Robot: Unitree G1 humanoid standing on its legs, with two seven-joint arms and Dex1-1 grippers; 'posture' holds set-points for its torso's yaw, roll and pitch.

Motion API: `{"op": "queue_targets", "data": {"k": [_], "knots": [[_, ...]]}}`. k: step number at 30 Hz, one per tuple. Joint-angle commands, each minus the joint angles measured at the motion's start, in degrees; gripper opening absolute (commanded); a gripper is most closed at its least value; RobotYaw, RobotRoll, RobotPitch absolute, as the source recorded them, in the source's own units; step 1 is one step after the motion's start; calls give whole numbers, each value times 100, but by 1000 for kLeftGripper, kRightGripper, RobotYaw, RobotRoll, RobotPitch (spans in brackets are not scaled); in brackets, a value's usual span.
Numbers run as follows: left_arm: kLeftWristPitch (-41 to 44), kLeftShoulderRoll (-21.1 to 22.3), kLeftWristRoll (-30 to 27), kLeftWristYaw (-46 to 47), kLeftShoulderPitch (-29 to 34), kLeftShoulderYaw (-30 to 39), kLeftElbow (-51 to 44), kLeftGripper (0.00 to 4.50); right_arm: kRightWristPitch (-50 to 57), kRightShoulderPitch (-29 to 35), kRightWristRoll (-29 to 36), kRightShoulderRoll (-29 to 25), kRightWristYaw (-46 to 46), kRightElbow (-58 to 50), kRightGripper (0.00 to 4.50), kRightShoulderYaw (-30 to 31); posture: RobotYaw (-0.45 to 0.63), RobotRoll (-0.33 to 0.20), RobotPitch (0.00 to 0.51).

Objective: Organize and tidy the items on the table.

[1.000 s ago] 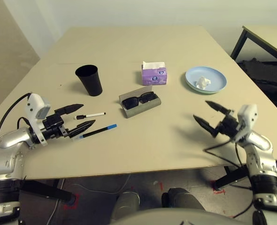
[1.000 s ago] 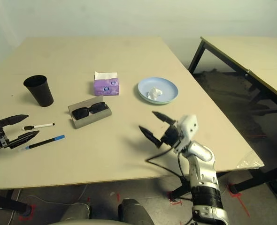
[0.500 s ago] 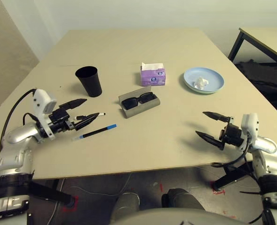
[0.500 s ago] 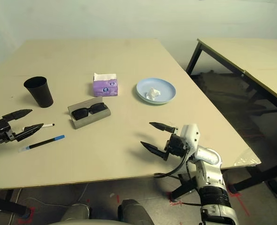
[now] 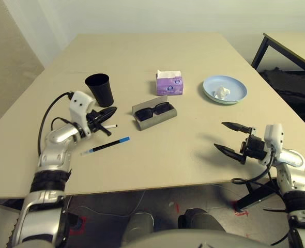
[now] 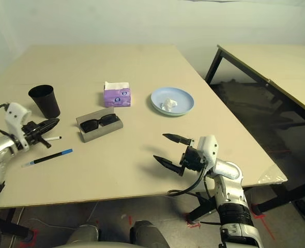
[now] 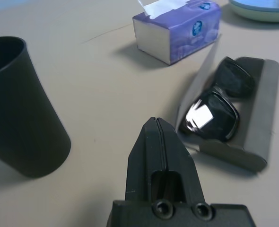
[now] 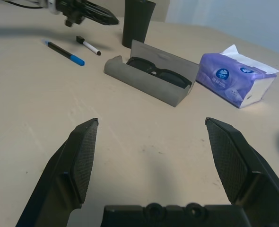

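The sunglasses [image 5: 153, 111] lay in the open glasses case [image 5: 160, 121] on the worktop [image 5: 157, 160]. The left claw [image 7: 157, 119], pressed together and empty, hung above the marker [image 8: 90, 47]; the right claw [image 8: 152, 121] stood spread. Tidying appeared at the approach stage; gripping would require reopening.

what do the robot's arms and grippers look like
Both forearms are shiny silver metal with black bands. At each wrist sits a white bracket, with a black cable looping beside it. The left gripper and right gripper are black, each with two pointed, tapering fingers; the right's inner pads look finely textured.
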Motion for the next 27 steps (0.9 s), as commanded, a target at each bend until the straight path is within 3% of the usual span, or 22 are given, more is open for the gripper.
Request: {"op": "queue_targets", "data": {"k": [1,14,19,27], "knots": [[-135,-130,237,372,-390,-80,682,15,-42,99,43,-95,-54,-183,4500,12,-5,0,21],[-776,-551,597,703,-1368,-304,2442,15,-8,205,51,-166,-232,-366,4500,38,-30,0,26],[-1310,-664,862,112,-1341,-706,2576,15,-20,274,22,-200,-290,-422,4500,32,-45,0,26],[-1913,-378,1058,-585,-1047,-1011,2397,15,-22,413,34,-254,-340,-501,4500,35,-38,0,24]]}}
